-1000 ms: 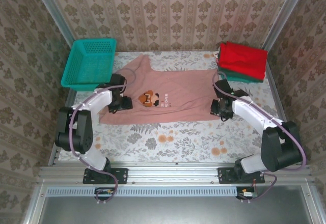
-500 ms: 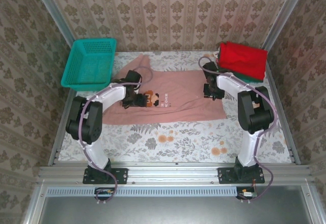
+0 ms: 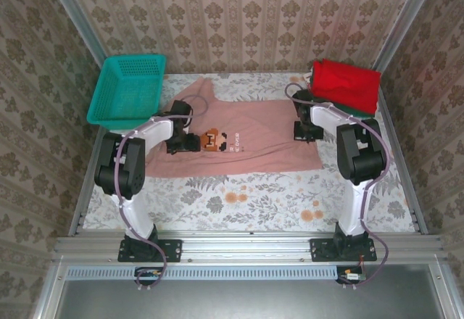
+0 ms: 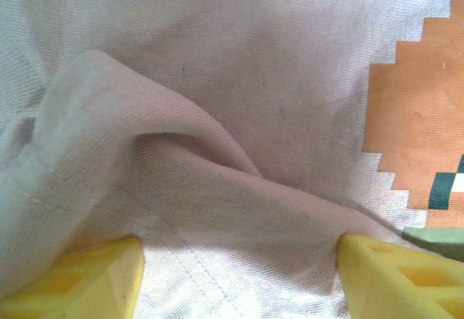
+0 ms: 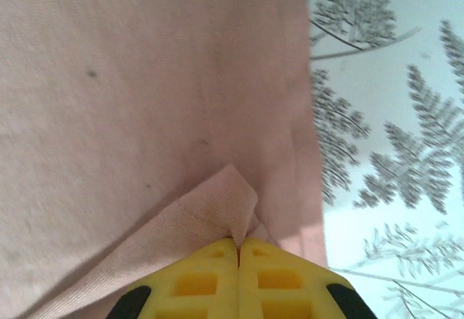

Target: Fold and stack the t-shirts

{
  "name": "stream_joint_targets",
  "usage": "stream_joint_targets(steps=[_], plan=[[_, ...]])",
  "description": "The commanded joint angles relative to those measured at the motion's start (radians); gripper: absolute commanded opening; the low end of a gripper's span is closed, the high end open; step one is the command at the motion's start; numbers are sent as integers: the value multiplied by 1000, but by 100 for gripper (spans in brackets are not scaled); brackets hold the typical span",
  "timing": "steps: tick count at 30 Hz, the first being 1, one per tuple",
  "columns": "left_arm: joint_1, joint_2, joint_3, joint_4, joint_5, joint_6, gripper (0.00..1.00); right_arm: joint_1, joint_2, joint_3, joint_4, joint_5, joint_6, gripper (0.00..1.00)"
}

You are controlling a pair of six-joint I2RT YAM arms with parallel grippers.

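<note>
The dusty-pink t-shirt [image 3: 254, 127] lies spread flat mid-table, its pixel print [image 3: 220, 141] facing up. My left gripper [image 3: 181, 143] rests on the shirt just left of the print. In the left wrist view its yellow fingertips [image 4: 80, 275] stand wide apart, open, with a raised ridge of pink cloth [image 4: 181, 159] between and ahead of them. My right gripper [image 3: 305, 131] sits at the shirt's right edge. In the right wrist view it [image 5: 238, 243] is shut, pinching a small fold of the pink hem [image 5: 217, 203]. A folded red t-shirt [image 3: 346, 85] lies on a dark green one [image 3: 360, 111] at the back right.
A teal mesh basket [image 3: 129, 90] stands at the back left corner, close to the shirt's left sleeve. The floral tablecloth [image 3: 246, 196] is bare in front of the shirt. Patterned walls close in the table on three sides.
The right arm swung from the shirt's near-right part up to its right edge and its jaws closed on the hem. The left gripper moved up and in toward the print, staying open.
</note>
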Motion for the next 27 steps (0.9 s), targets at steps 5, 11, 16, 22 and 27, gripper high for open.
stream_joint_targets(steps=[5,11,16,22,27], plan=[[16,28,22,-18,-2,-5,72,-7,-154,-53,-19,56,8,0],[29,-8,-11,1,-19,-39,71,-18,-118,-132,30,90,115,0],[36,-28,13,-13,4,-41,72,-41,-28,-31,-18,52,126,12],[30,-101,55,-52,-15,-38,96,-34,-78,6,-88,87,125,48],[18,-226,9,-40,-28,-39,100,24,-240,-85,-81,147,117,65]])
